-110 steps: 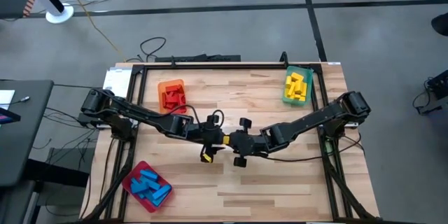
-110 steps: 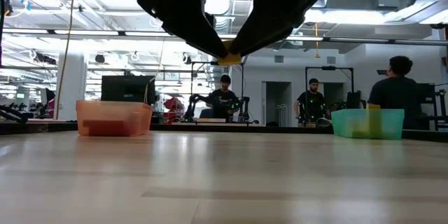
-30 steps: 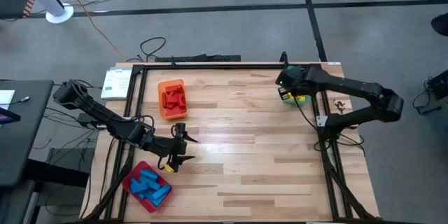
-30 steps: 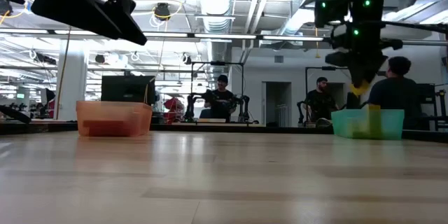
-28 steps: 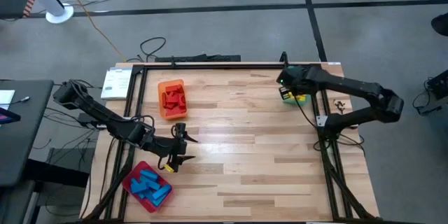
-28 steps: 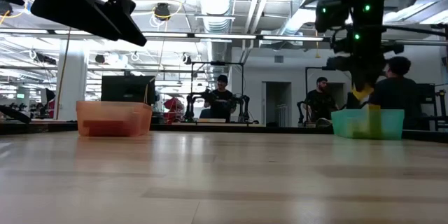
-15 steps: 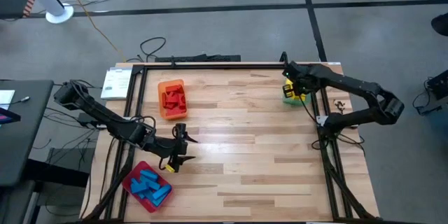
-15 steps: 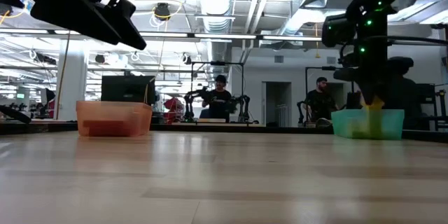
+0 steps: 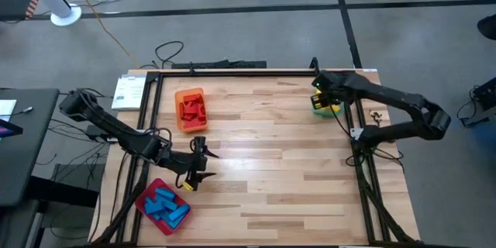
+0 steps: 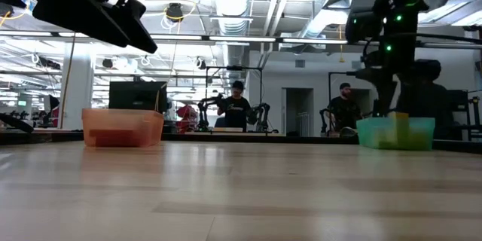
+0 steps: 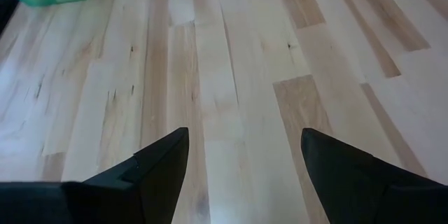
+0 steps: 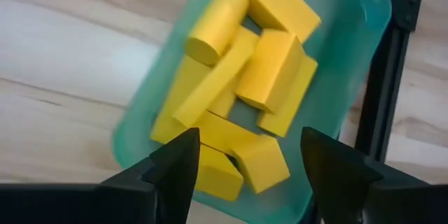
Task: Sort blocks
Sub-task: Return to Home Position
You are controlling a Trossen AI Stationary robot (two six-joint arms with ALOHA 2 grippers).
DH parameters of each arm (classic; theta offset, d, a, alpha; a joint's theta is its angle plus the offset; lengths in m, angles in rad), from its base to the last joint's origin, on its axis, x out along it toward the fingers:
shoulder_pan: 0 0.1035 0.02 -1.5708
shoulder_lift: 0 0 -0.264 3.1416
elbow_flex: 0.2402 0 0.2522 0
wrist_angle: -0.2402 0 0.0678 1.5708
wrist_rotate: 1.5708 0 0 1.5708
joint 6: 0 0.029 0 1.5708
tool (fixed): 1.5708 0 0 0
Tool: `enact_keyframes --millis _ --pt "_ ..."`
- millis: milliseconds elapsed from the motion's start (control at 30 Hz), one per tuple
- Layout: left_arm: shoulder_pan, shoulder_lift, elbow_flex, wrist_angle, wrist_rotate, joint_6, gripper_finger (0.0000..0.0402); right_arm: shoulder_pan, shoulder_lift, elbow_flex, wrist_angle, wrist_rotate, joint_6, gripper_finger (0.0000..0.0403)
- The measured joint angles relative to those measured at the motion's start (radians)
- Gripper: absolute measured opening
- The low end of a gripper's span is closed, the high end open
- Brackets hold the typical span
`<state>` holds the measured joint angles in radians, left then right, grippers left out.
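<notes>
We see yellow blocks point(image 12: 269, 70), bars plus one cylinder point(image 12: 217, 21), heaped in green bin point(image 12: 353, 24); right gripper point(image 12: 250, 140) above, left gripper point(image 11: 245, 140) near-left, both jaws apart.

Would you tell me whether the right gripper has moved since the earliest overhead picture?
Yes. The right gripper has gone from the middle of the table to its far right corner and now hangs open over the green bin.

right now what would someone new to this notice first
The colour sorting: yellow blocks piled in the green tray at the far right corner, red blocks in the orange tray far left, blue blocks in the red tray at the near left corner. The right gripper hangs open over the green tray; the left gripper, also open, hovers beside the red tray.
</notes>
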<state>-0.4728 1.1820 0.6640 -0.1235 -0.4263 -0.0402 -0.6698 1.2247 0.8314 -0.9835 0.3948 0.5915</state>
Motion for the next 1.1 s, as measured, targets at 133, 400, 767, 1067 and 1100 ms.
enact_keyframes --millis 133,400,767,1067,1100 --pt "0.0 -0.037 0.0 -0.005 0.0 0.007 0.0272 0.051 -0.075 0.0 0.034 0.003 0.003 0.026" --pt "-0.02 -0.207 0.0 -0.088 -0.007 -0.006 0.0272 0.249 -0.281 0.001 0.118 0.004 0.026 0.026" --pt "-0.2 -0.47 0.0 -0.224 -0.142 -0.033 0.0272 0.71 -0.335 0.001 0.481 0.009 -0.07 0.026" --pt "-0.33 -0.583 -0.013 -0.203 -0.257 -0.045 0.0272 1.114 -0.257 0.001 0.837 0.131 -0.375 0.026" --pt "-0.34 -0.591 -0.032 -0.177 -0.27 -0.032 0.0272 1.153 -0.244 0.001 0.858 0.161 -0.404 0.026"
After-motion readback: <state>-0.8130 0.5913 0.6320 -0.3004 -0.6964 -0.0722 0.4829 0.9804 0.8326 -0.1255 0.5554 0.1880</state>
